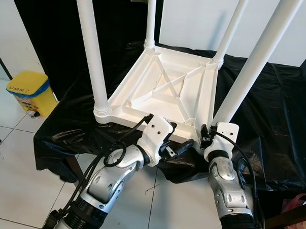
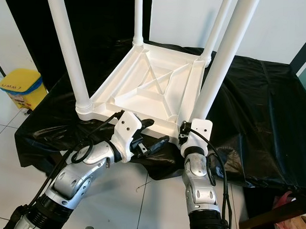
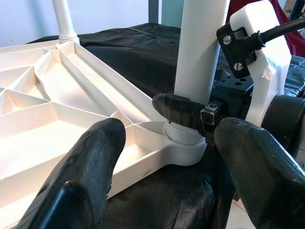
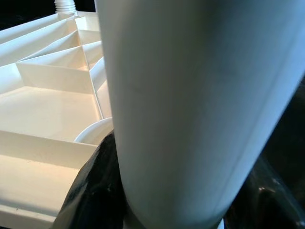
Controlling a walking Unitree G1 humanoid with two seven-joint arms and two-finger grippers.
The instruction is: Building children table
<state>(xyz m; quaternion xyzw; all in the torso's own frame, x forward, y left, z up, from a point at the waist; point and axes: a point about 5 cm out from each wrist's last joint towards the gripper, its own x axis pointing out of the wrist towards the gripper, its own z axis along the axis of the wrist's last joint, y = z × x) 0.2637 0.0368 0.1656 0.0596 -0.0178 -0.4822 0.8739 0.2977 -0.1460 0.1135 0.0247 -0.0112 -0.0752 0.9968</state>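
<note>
White plastic everywhere: we have the children's table (image 1: 167,90) flipped upside down on a black sheet (image 1: 275,115), its ribbed underside facing up and four white legs standing in the corner sockets. We count one leg at the near left corner (image 1: 92,51), two at the far corners, and the near right leg (image 1: 257,63) rising at a slant toward the top of the head views.

Our right gripper (image 3: 188,112) is at the base of that near right leg, and we see its black fingers (image 3: 178,109) wrapped round the leg just above the socket, clamped on it. The right wrist camera has the white tube (image 4: 200,109) pressed up close, with a dark finger beside it.

Our left gripper (image 1: 179,148) hangs at the table's near edge, just beside the same corner. From its wrist camera we see its two black fingers (image 3: 90,167) spread wide apart, holding nothing, with the socket and the other gripper between them.

Off on the left, a yellow bin (image 1: 29,91) with a blue band under its lid stands on the white tiled floor (image 1: 18,164).
</note>
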